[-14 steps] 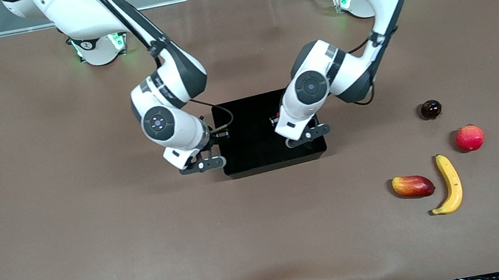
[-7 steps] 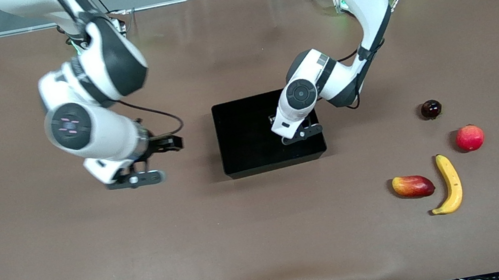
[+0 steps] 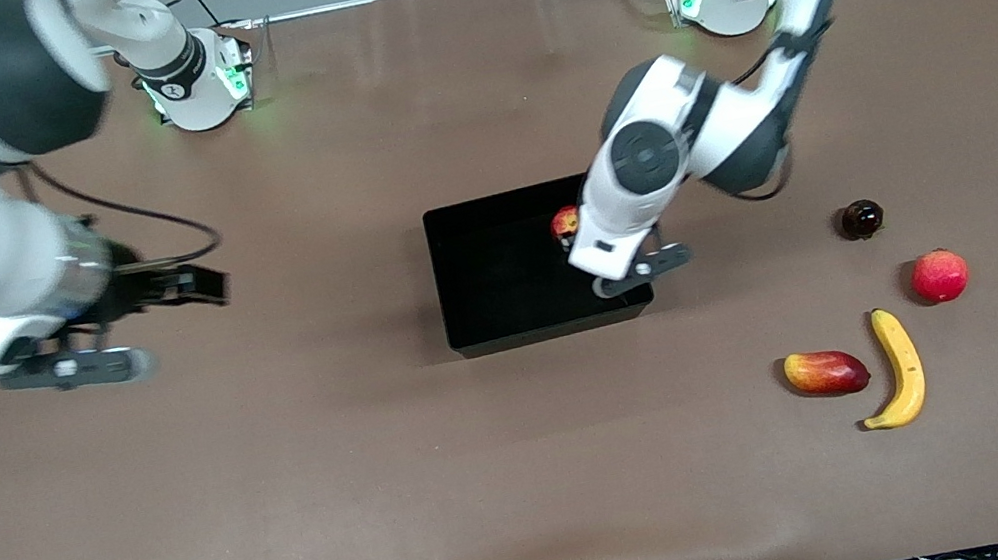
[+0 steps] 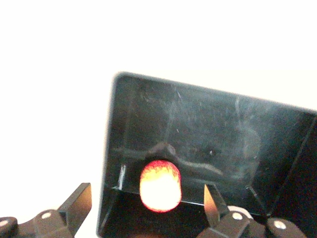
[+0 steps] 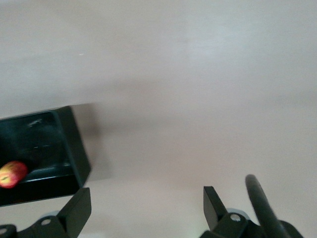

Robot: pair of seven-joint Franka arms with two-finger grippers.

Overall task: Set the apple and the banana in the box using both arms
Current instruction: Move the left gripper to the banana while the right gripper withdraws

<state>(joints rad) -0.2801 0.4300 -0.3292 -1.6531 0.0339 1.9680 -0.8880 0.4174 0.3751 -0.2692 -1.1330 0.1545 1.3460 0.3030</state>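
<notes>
The apple (image 3: 565, 223), red with yellow patches, lies in the black box (image 3: 497, 270) by the wall at the left arm's end. It also shows in the left wrist view (image 4: 160, 185), below and between open fingers. My left gripper (image 3: 628, 273) (image 4: 146, 207) is open and empty, over that end of the box. The banana (image 3: 901, 365) lies on the table, nearer the front camera, toward the left arm's end. My right gripper (image 3: 68, 370) (image 5: 146, 208) is open and empty, over bare table toward the right arm's end. Its view shows the box (image 5: 74, 148) and apple (image 5: 12, 174) off to one side.
A pink-red round fruit (image 3: 939, 275), a dark round fruit (image 3: 861, 218) and an oblong red-yellow fruit (image 3: 826, 371) lie around the banana. The brown mat (image 3: 387, 461) covers the whole table.
My right arm has swung away from the box toward its own end of the table. My left gripper has shifted toward the box's end wall, and the apple now shows in the box.
</notes>
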